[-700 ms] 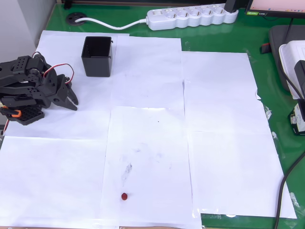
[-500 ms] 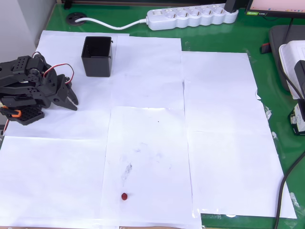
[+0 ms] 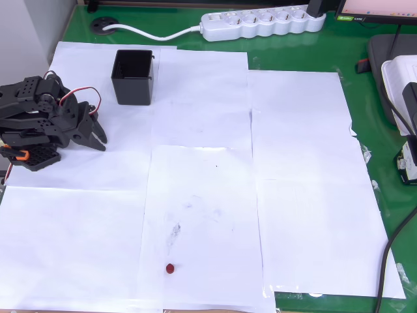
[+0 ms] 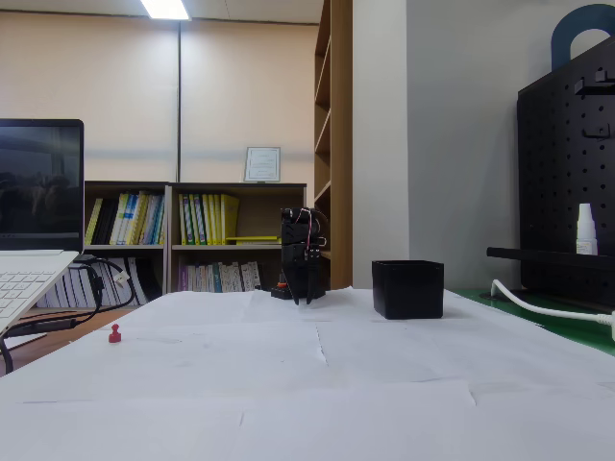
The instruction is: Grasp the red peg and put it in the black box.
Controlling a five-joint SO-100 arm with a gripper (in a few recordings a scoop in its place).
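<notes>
- Nothing done yet, by my read: red peg [image 3: 169,268] lies loose on the white paper sheets [image 3: 306,195] covering the table [image 3: 365,91], near the bottom edge in the overhead view, nothing touching it.
- In the fixed view the red peg [image 4: 114,333] stands at far left on the paper, well apart from everything else.
- Black box [image 3: 133,77] sits upright near the top left in the overhead view; what shows of its inside looks empty. In the fixed view the black box [image 4: 407,288] is right of the arm.
- Gripper [image 3: 98,132] is at the left edge, folded back by the arm's base, just below and left of the box, well apart from the peg.
- Fingers [image 3: 96,143]: tips look close together and hold nothing, but whether fully closed or slightly parted I cannot tell; the fixed view is too small to settle it.
- Left to do: all of it. Reach across to the peg, grasp, carry to the box, drop in.
- Peg is tiny against the fingers, so I expect the grasp to be the fiddly part.
</notes>
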